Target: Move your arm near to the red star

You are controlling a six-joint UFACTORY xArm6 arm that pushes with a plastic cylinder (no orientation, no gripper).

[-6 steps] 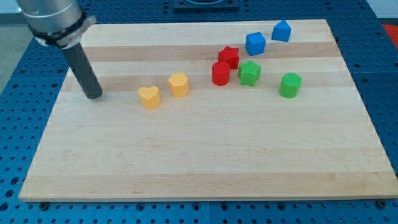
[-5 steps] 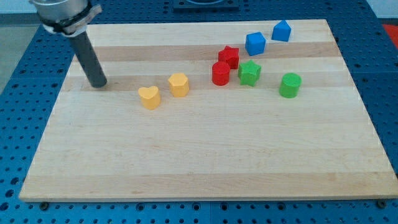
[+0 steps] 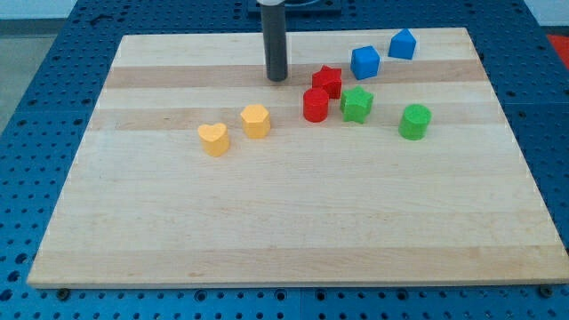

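The red star point(image 3: 327, 80) lies on the wooden board point(image 3: 293, 222) in the upper middle of the view. My tip point(image 3: 277, 77) rests on the board just to the star's left, a short gap away and not touching it. A red cylinder point(image 3: 315, 104) sits right below the star, and a green star point(image 3: 357, 104) is to the cylinder's right.
A blue cube point(image 3: 365, 62) and a blue pointed block point(image 3: 402, 44) lie up and to the right of the red star. A green cylinder point(image 3: 414, 122) is at the right. A yellow hexagon point(image 3: 255, 120) and a yellow heart point(image 3: 213, 139) lie at the lower left of my tip.
My tip has moved far to the right and a little up, from the board's left side to just left of the red star. No block has moved.
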